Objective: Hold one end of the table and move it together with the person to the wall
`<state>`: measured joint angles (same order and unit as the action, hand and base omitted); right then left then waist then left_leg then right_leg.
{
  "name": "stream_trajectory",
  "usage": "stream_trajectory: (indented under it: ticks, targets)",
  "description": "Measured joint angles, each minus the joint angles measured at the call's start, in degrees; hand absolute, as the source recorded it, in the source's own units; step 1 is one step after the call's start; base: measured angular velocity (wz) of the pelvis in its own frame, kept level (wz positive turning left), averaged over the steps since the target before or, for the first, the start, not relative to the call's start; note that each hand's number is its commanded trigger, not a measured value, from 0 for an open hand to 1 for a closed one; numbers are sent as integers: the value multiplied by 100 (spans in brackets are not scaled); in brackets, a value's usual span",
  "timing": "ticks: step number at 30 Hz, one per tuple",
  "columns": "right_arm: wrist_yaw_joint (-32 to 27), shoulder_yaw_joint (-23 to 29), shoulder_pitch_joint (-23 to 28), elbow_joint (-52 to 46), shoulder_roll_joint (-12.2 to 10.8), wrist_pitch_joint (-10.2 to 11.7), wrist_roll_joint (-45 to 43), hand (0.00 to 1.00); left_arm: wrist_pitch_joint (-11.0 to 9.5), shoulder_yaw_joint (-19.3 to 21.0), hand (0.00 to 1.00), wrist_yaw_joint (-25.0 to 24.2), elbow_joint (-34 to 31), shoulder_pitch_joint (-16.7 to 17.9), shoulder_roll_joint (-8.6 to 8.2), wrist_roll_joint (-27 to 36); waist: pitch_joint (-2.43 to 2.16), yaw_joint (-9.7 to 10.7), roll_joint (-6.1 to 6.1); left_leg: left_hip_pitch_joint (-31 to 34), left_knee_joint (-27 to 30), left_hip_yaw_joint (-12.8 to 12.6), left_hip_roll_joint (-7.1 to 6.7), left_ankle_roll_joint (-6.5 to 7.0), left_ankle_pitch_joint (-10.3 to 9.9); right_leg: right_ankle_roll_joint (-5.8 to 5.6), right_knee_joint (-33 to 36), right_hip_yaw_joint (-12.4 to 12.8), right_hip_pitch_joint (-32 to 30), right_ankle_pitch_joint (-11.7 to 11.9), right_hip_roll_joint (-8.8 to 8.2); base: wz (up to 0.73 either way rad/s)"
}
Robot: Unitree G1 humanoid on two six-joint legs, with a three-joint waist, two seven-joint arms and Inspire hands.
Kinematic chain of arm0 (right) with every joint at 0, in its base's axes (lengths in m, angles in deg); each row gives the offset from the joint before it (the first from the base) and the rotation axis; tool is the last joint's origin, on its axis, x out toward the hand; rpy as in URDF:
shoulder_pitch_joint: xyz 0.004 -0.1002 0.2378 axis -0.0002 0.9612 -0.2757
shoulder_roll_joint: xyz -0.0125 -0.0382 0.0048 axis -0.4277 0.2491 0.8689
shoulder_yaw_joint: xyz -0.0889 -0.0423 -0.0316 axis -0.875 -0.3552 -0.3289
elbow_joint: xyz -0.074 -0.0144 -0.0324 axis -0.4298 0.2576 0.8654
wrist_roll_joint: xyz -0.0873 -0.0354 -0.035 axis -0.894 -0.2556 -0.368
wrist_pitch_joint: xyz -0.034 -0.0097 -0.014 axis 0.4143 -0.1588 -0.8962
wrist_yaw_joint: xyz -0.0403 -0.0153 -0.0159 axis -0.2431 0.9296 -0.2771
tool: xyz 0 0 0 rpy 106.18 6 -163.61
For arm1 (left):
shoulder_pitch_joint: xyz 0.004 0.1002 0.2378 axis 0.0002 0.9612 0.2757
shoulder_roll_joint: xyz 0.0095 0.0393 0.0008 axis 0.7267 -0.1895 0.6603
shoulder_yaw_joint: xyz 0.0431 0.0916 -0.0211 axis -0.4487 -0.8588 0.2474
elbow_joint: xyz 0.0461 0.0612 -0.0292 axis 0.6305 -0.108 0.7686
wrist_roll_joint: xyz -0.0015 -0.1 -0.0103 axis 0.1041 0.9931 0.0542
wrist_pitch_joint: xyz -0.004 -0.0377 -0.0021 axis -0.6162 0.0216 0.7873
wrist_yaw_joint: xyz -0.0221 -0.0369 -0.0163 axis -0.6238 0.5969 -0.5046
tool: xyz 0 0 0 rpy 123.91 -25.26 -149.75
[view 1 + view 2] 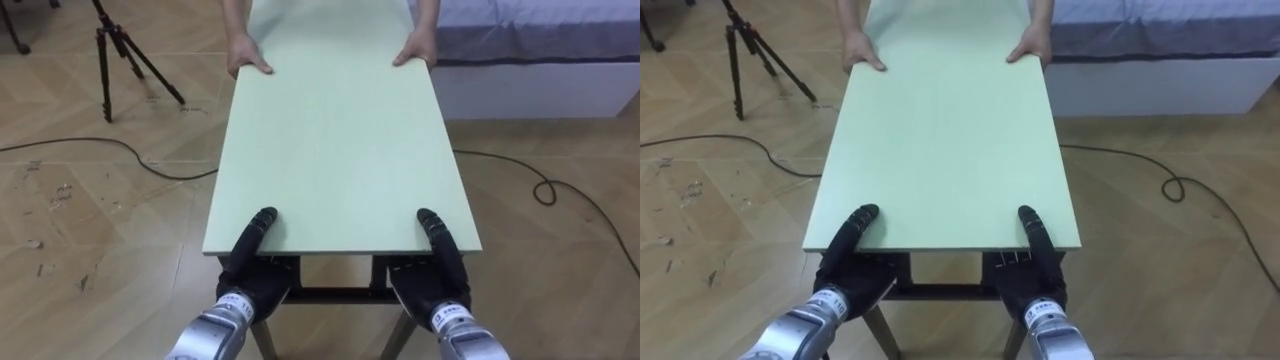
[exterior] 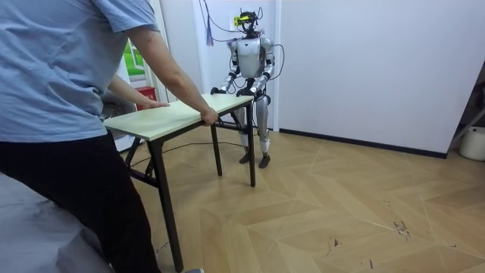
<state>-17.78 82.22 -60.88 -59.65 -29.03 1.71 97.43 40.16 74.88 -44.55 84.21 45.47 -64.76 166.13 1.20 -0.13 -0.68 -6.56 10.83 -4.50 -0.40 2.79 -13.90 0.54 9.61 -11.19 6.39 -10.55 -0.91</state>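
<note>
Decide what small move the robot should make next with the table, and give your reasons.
Probably raise its end slightly, level with the person's. The left robot hand and right robot hand each clamp the near edge of the table, thumb on top; the person's hands hold the far end, and the legs seem to rest on the floor.

robot: silver-white shell, silver forearms, black fingers (image 1: 262,222). person (image 2: 61,83): light blue tee, black trousers.

Bright, even light, perhaps overhead; soft shadow under table (image 1: 340,130).
</note>
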Motion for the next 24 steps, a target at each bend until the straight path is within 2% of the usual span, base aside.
stream_trajectory:
  ticks: [8,14,21,24]
  targets:
    - [0,-28,9,-2,-36,105,-56,100,-2,-7,100,-82,1,31,-10,-60,-2,-15,2,3,-9,-7,-3,0,0,0,5,26,-18,0,3,0]
    - [25,-35,11,-33,-41,87,-112,100,-21,13,100,-158,-18,68,0,-139,-9,-12,-9,46,4,-7,-6,0,0,0,10,38,-57,0,6,0]
    - [48,-58,306,-536,-49,79,-196,100,-36,16,100,-378,-355,299,4,-468,-57,-14,-74,32,12,-15,-10,7,5,0,20,21,-45,0,-6,0]
    - [29,-59,334,-657,-77,39,-208,100,-114,13,100,-381,-546,377,-2,-731,-70,7,-81,46,9,-22,-10,11,10,0,22,22,-58,0,-7,0]
